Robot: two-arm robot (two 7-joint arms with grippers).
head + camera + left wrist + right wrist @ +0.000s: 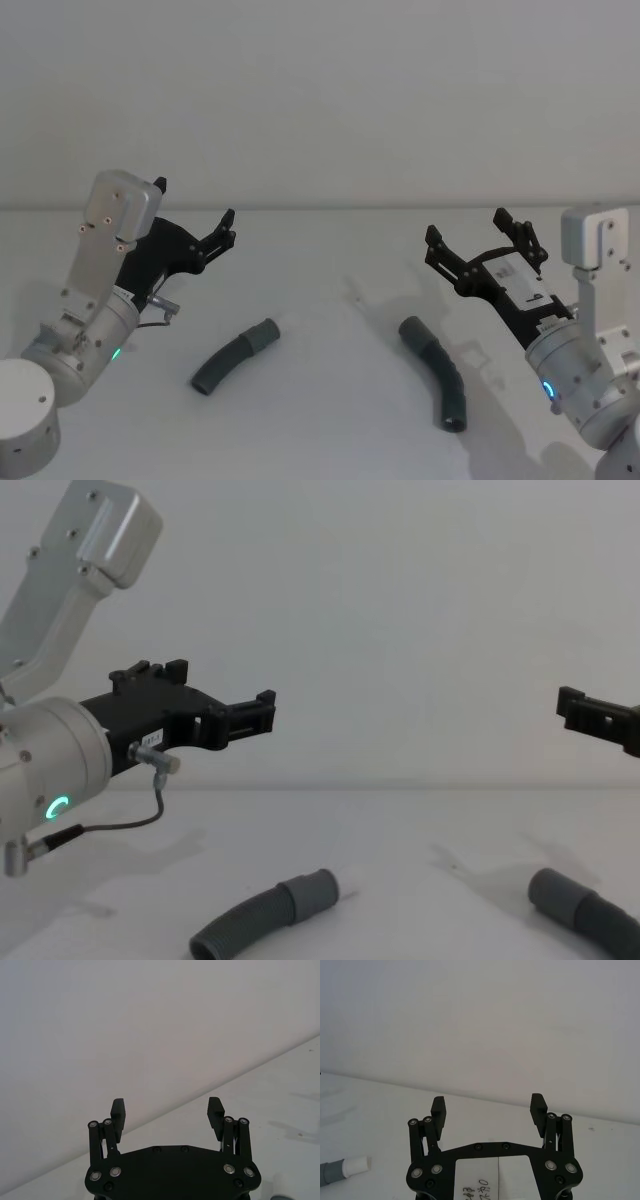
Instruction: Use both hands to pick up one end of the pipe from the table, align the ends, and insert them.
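Note:
The pipe lies on the white table (330, 420) as two dark grey corrugated pieces. The left piece (234, 356) (262, 918) ends in a smooth cuff (312, 894) towards the middle. The right piece (438, 372) (582, 907) curves towards me from its plain cuff (411, 329). A cuffed end with a white tip (356, 1165) lies on the table in the right wrist view. My left gripper (226, 230) (167, 1110) (264, 706) hovers open above and behind the left piece. Held open too, my right gripper (466, 224) (489, 1107) (570, 706) hangs above and behind the right piece. Neither holds anything.
A plain pale wall (320, 100) rises behind the table's far edge. A thin cable (120, 825) loops under the left wrist. Bare tabletop separates the two hose pieces.

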